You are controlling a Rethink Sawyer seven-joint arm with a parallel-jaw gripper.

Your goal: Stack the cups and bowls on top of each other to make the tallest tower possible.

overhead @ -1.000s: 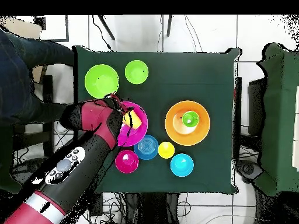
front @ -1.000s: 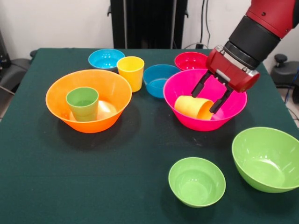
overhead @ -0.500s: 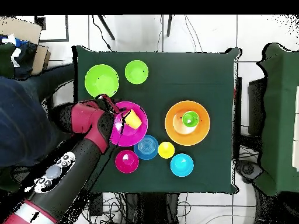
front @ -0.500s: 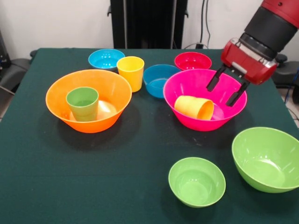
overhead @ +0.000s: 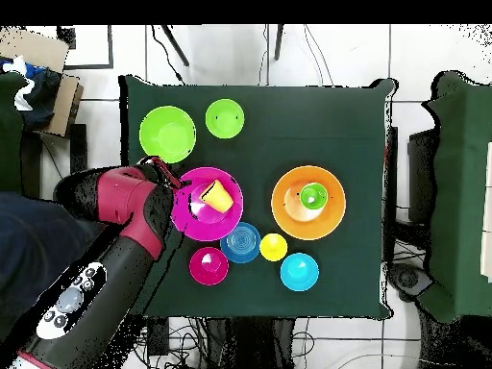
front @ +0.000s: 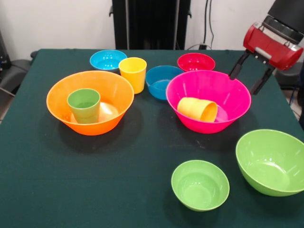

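A dark green cloth covers the table (front: 57,190), on a white tiled floor (overhead: 327,58). The orange-yellow cup (front: 197,109) lies on its side in the hot pink bowl (front: 237,97), mouth toward the table's lime-bowl edge. The gripper (front: 250,78) hangs empty, jaws spread, beside that bowl's rim.

One cup (front: 197,109) lies tipped inside a large bowl (front: 232,102); another cup (front: 84,105) stands upright inside another large bowl (front: 59,92).

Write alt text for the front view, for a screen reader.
An open, empty gripper hovers beside the large pink bowl, where an orange-yellow cup lies on its side. A green cup stands in the large orange bowl; a yellow cup and five more bowls sit separately on the green tablecloth.
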